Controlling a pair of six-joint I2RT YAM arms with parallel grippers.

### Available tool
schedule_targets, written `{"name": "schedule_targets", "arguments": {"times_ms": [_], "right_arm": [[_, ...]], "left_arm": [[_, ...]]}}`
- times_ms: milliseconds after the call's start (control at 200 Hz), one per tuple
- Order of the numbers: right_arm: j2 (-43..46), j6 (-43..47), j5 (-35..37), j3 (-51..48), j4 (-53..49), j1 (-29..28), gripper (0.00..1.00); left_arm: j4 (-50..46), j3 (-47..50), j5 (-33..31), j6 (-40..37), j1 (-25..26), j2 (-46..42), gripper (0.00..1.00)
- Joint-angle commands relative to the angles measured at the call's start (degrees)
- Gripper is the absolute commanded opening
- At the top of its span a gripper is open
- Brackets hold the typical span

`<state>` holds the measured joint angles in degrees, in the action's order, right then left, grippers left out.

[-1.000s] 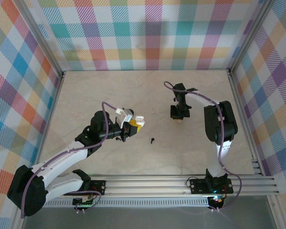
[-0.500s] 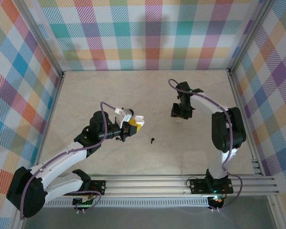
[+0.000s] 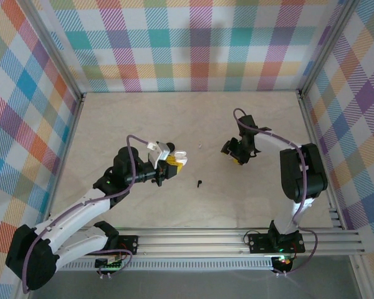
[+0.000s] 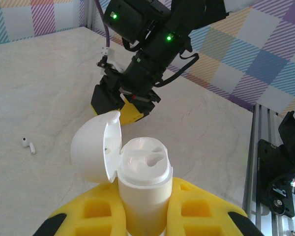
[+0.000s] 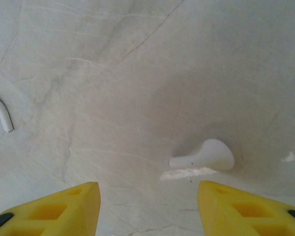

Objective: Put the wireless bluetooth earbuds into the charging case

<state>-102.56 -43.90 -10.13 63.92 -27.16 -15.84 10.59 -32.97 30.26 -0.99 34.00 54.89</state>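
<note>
Left gripper [image 3: 170,163] clamped on the white charging case [image 4: 143,179], case upright, lid flipped open. Right gripper [image 5: 147,196] low over the table [image 5: 137,59], jaws apart and gripping nothing. White earbud [image 5: 206,156] lies flat on the table just ahead of its fingers, nearer the right one. Second white earbud [image 5: 4,115] further left. Black earbud [image 3: 200,184] on the table between the arms, apart from both.

Right tool [image 3: 235,154] jaws now stand apart, were shut. White earbud [image 5: 204,156] lies loose on counter [image 3: 143,118] just ahead of them. Right arm [image 3: 299,174] elbow swings farther right of black earbud [image 3: 200,184]. Left arm [image 3: 121,171] elbow pulls slightly left of it.
</note>
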Motion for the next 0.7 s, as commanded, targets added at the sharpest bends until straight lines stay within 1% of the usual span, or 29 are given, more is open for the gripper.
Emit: {"name": "schedule_targets", "arguments": {"times_ms": [0,175,285,695], "right_arm": [[-0.05,-2.24,0.49,-1.08,1.28,-0.35,0.55],[0.1,-1.5,2.47,-0.98,-0.47,-0.34,0.56],[0.0,-1.1,3.47,-1.0,-0.83,-0.36,0.56],[-2.62,1.51,6.52,1.53,-2.65,-0.41,0.52]], "left_arm": [[-1.1,0.2,-0.96,-1.4,0.1,-2.08,0.0],[-1.75,-0.32,-1.43,-2.95,0.08,-2.03,0.0],[-1.36,-0.89,-0.66,-2.87,0.1,-0.85,0.0],[-2.7,-1.92,-0.2,-3.84,0.1,0.47,0.0]]}}
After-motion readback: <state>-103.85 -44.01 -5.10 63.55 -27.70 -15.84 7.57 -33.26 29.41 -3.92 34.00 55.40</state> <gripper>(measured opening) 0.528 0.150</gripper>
